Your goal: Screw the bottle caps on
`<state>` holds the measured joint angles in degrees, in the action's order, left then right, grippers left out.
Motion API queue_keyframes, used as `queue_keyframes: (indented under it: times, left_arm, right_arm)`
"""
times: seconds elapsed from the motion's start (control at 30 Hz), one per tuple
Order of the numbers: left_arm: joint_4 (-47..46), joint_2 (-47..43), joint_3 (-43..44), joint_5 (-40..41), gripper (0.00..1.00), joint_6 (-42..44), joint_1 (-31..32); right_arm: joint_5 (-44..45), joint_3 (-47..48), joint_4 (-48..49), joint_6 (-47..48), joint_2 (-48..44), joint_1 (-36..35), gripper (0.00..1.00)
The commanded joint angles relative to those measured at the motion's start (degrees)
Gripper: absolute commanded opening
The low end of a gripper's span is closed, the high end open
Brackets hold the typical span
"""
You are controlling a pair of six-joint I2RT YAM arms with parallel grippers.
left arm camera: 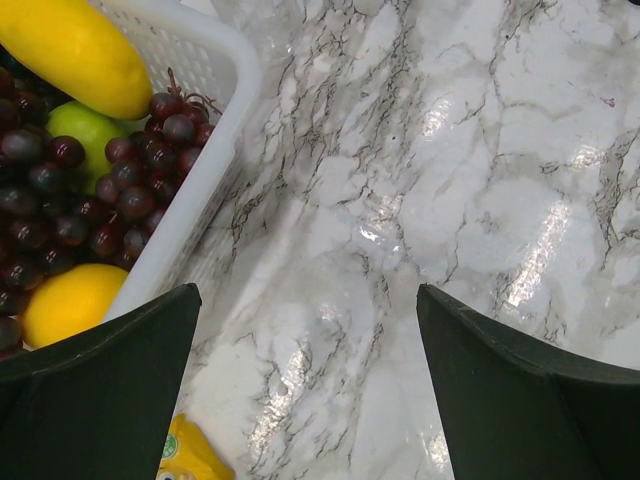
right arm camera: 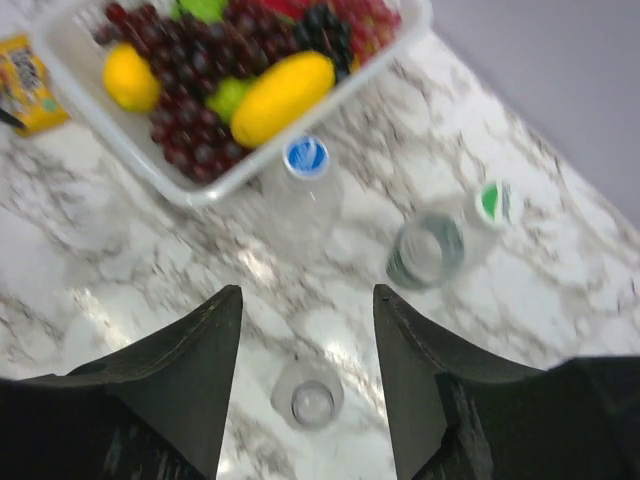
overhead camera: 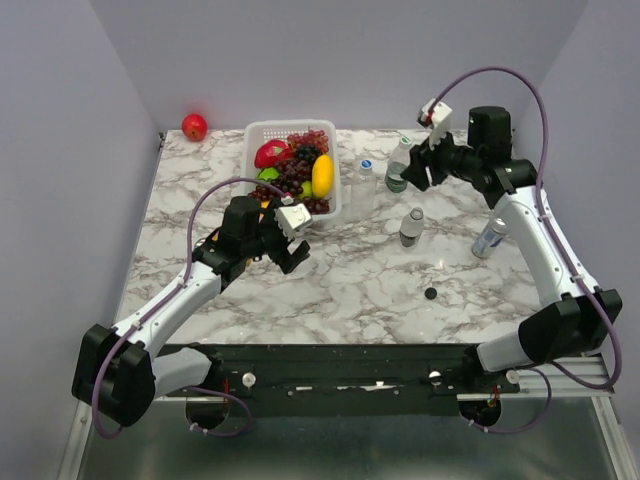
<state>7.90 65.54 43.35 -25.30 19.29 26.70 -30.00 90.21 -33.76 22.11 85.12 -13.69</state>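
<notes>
Two caps look fitted and one is left. We judge the small black round plastic cap (overhead camera: pixel 430 294) to be the step in hand.

It lies flat and alone on the white marble-patterned table (overhead camera: pixel 350 290), near the open-necked clear plastic bottle (overhead camera: pixel 412 226) but not touching it. The small blue round plastic cap (right arm camera: pixel 306 156) sits on a tall clear bottle (overhead camera: pixel 363 185) just beside the white plastic fruit basket (overhead camera: pixel 290 124). The white-green round cap (right arm camera: pixel 490 200) seems seated on the green-labelled bottle (right arm camera: pixel 425 250), though blur leaves that unsure. The right gripper (right arm camera: pixel 308 292) hangs over the bottles, jaws partly apart and empty, and the left gripper (left arm camera: pixel 305 295) stands wide, holding nothing. Next, the right arm must drop to the open-necked bottle and grip it; then one arm must drop to the black cap, pinch its rim and carry it level to the open neck — it is small and low, so easy to miss.
</notes>
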Motion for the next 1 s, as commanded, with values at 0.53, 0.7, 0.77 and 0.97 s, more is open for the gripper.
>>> queue_keyframes:
  times: [0.53, 0.7, 0.77, 0.97]
  left_arm:
    - [0.6, -0.5, 0.4, -3.1, 0.99, -0.1, -0.2]
    - [0.9, -0.9, 0.1, -3.4, 0.99, 0.2, -0.2]
    - [1.0, -0.9, 0.0, -3.5, 0.99, 0.4, -0.3]
    - [-0.3, -0.4, -0.2, -4.8, 0.99, 0.9, -0.2]
  right_arm:
    - [11.1, -18.1, 1.2, 5.3, 2.5, 2.7, 0.64]
    - [10.8, -17.7, 0.5, 5.4, 3.6, 2.6, 0.59]
    - [10.7, -17.4, -0.3, 5.2, 3.8, 2.7, 0.55]
    - [6.8, -17.3, -3.2, 5.6, 2.5, 2.6, 0.19]
